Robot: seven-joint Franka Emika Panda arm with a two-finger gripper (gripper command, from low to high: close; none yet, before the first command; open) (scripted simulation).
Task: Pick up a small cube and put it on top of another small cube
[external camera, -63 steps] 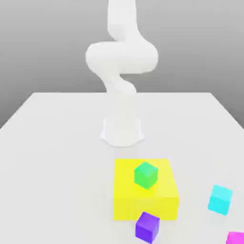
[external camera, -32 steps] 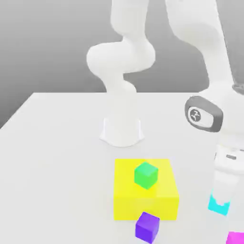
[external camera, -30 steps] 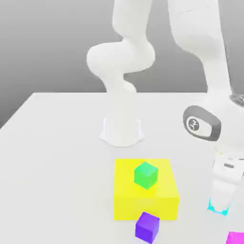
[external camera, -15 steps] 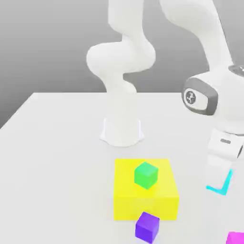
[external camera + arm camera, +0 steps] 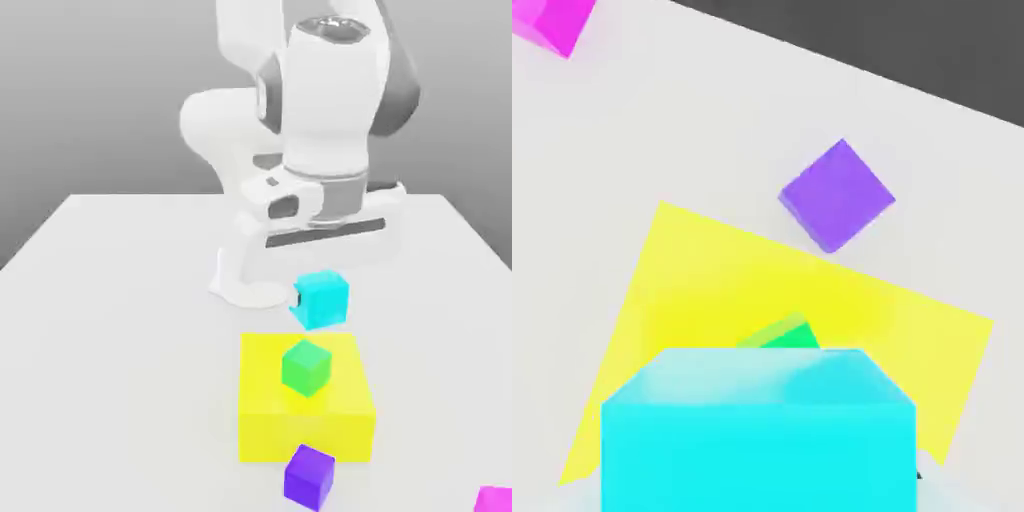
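Cyan cube hangs in the air under the gripper, pinched by it, roughly above the green cube sitting on the yellow block. Released from here, it would likely fall onto the green cube. The white arm stands tall, wrist pointing down. A purple cube sits in front of the block.

Hand view: the cyan cube covers most of the green cube, so alignment is hard to judge; purple cube and magenta cube lie beyond.
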